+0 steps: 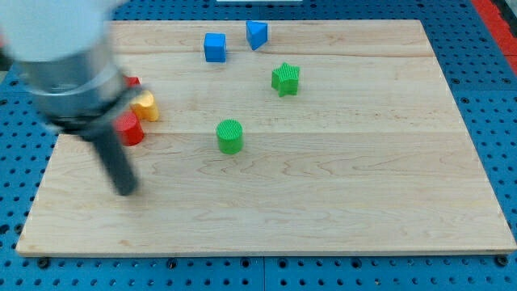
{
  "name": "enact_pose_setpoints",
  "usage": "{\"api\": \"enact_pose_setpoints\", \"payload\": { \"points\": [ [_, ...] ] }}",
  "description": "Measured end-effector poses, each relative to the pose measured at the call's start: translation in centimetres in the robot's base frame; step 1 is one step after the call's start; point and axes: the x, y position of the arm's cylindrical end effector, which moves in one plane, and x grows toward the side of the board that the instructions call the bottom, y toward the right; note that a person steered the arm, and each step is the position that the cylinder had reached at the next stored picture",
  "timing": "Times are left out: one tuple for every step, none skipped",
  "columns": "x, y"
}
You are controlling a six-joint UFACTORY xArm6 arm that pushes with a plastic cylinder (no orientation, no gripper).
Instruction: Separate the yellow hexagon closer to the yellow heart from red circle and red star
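In the camera view, the only one there was, the wooden board (pixel 323 202) lay across a blue pegboard (pixel 501 97), and the arm's blurred grey housing (pixel 60 61) loomed over the view's upper left, covering part of the cluster that mattered. The rod ended in my tip (pixel 127 192), which stood on bare wood just below that cluster and toward the view's bottom, apart from every block; there were no jaws to open or close, only the rod, and it gripped nothing. The yellow block (pixel 146 106), rounded and presumably the heart the task named, sat at the view's left, pressed between two red pieces: a red block (pixel 131 130) touching it from below and a sliver of another red block (pixel 132 82) just above, both half hidden by the arm, so I could not tell circle from star. No yellow hexagon showed; it may have been behind the housing. I judged the yellow hexagon not yet separated, and the tip placed low probably to come up beside it. Well apart lay a green cylinder (pixel 230 136), a green star (pixel 285 79), a blue cube (pixel 215 47) and a blue wedge-like block (pixel 257 34)
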Motion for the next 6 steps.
{"api": "enact_pose_setpoints", "payload": {
  "points": [
    [-5.0,-8.6],
    [-7.6,-8.1],
    [-9.6,-5.3],
    [-11.3,-4.1],
    [-11.3,1.6],
    [-11.3,5.4]
  ]
}}
